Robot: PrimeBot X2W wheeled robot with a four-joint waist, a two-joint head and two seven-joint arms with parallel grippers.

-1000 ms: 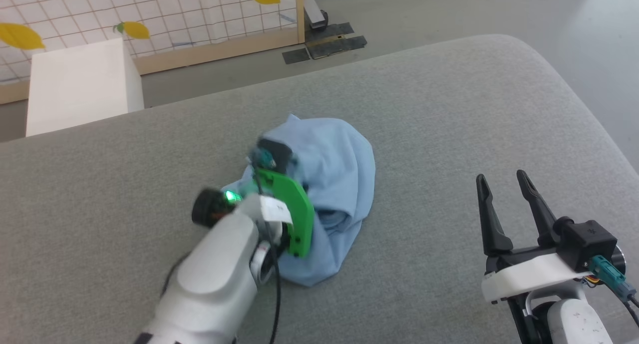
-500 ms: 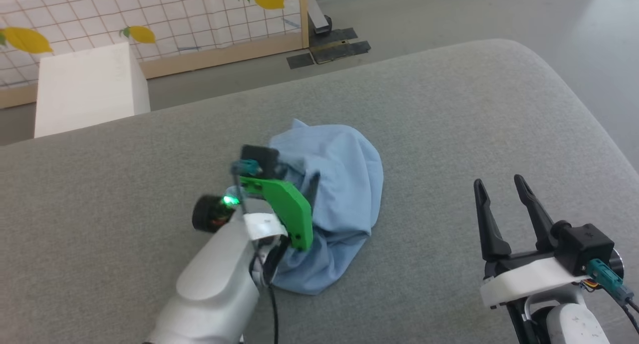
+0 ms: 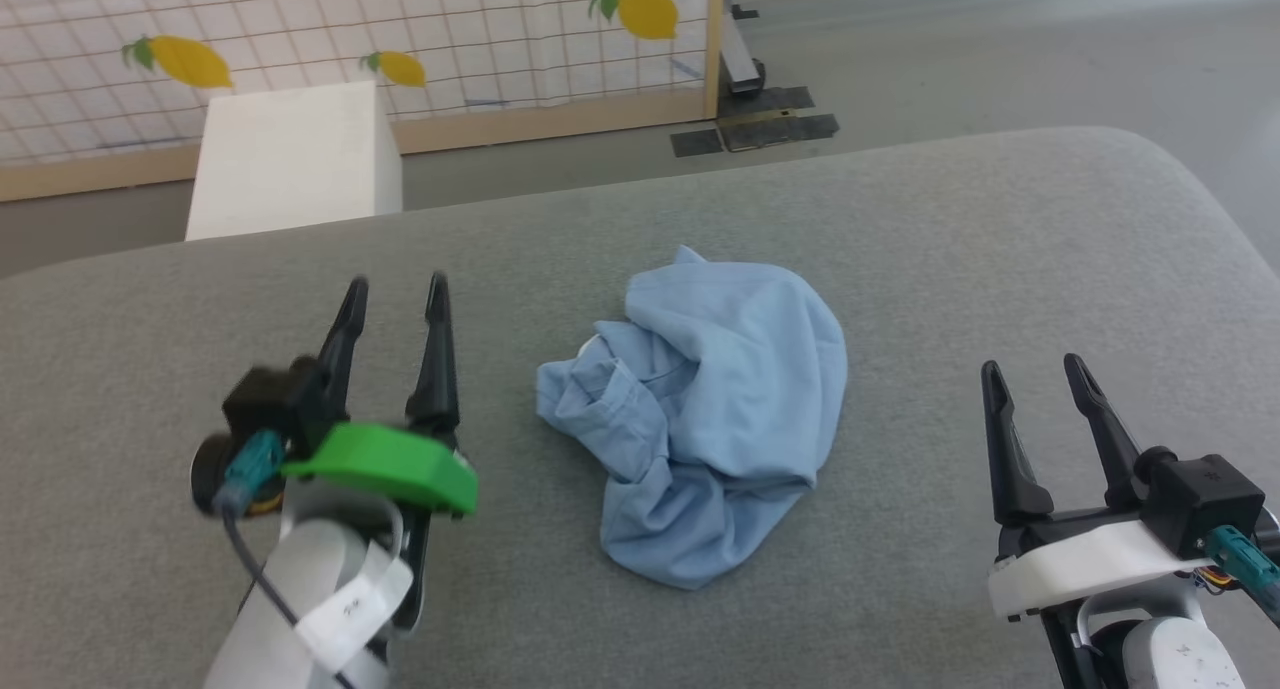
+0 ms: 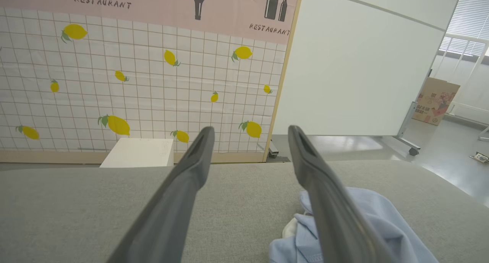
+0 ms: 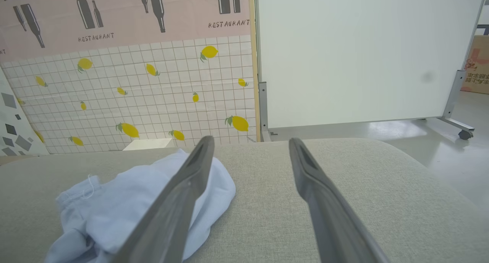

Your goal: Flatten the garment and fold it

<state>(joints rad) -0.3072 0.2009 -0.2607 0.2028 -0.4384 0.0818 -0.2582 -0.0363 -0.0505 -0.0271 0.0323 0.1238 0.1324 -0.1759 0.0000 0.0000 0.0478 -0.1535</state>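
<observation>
Crumpled garment (image 3: 715, 409) heaped, front hidden in folds; left gripper (image 3: 396, 285) and right gripper (image 3: 1032, 365) fingers wide, empty.

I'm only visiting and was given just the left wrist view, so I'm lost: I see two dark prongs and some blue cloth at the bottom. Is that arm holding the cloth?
Observer: No. From the head view, the left gripper stands open beside the garment, with a gap between them.
Operator: Is the cloth spread out?
Observer: No, it lies in a crumpled heap on the grey cushion; nothing is flattened yet.
Operator: What about the other arm?
Observer: The right gripper is open too, on the garment's other side and clear of it.
</observation>
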